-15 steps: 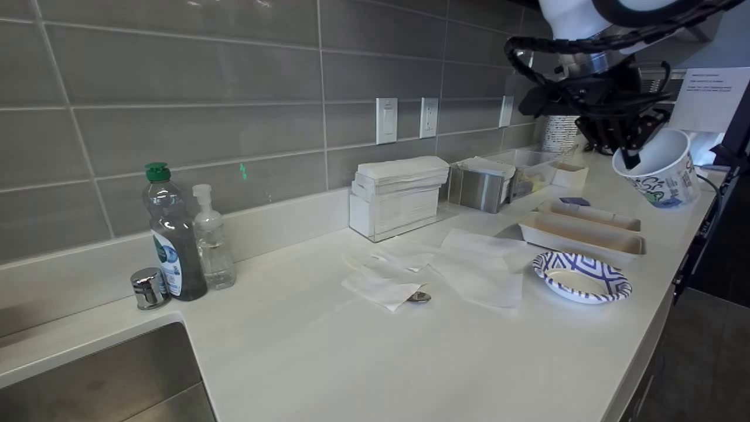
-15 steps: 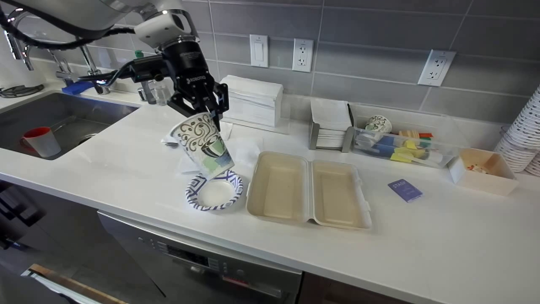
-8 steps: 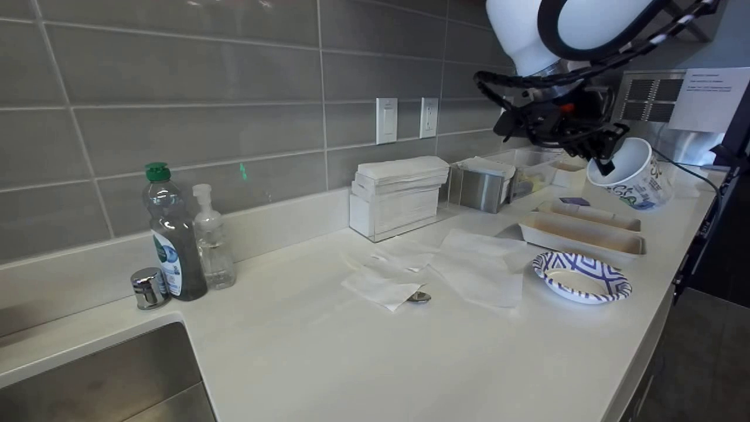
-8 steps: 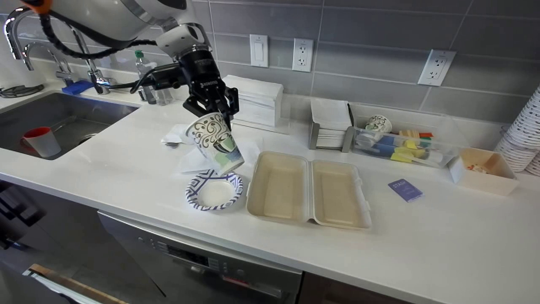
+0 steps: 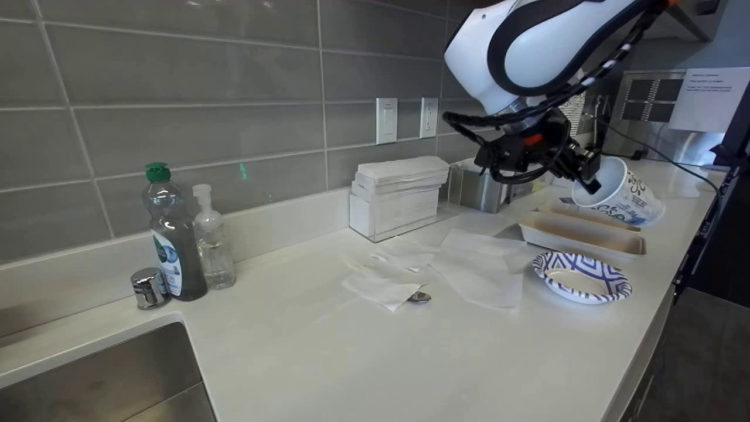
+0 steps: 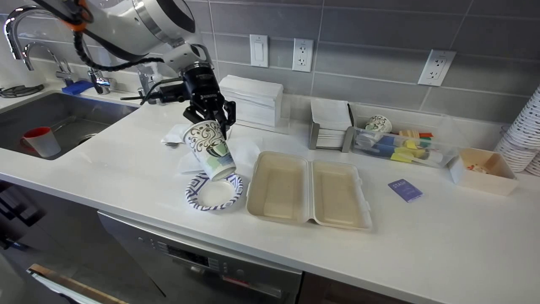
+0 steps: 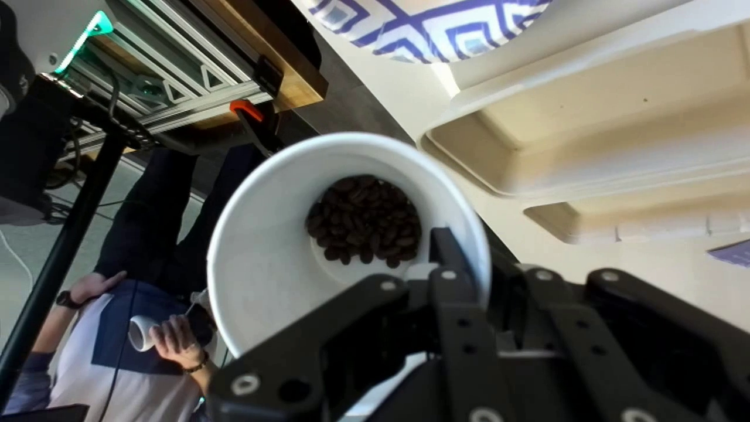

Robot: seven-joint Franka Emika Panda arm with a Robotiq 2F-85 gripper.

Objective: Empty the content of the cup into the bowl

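Long white countertop (image 6: 405, 240), and above it a white-and-black robot arm (image 5: 545, 61).
The beige rectangular container (image 6: 278, 190) lies open, and the shallow round white bowl (image 6: 215, 194) with blue patterned rim stands just beside it. The black two-finger gripper (image 7: 470, 258) pinches the wall of the tapered white paper cup (image 6: 211, 150) with brown and green print, which is tilted in the air near the bowl; dark brown beans (image 7: 366, 220) lie at its bottom.

Counter (image 5: 328, 351) bright, floor (image 5: 703, 351) dim, tile wall (image 5: 205, 70) w/ faint glare; person (image 7: 111, 334) in wrist view poss. blurry.
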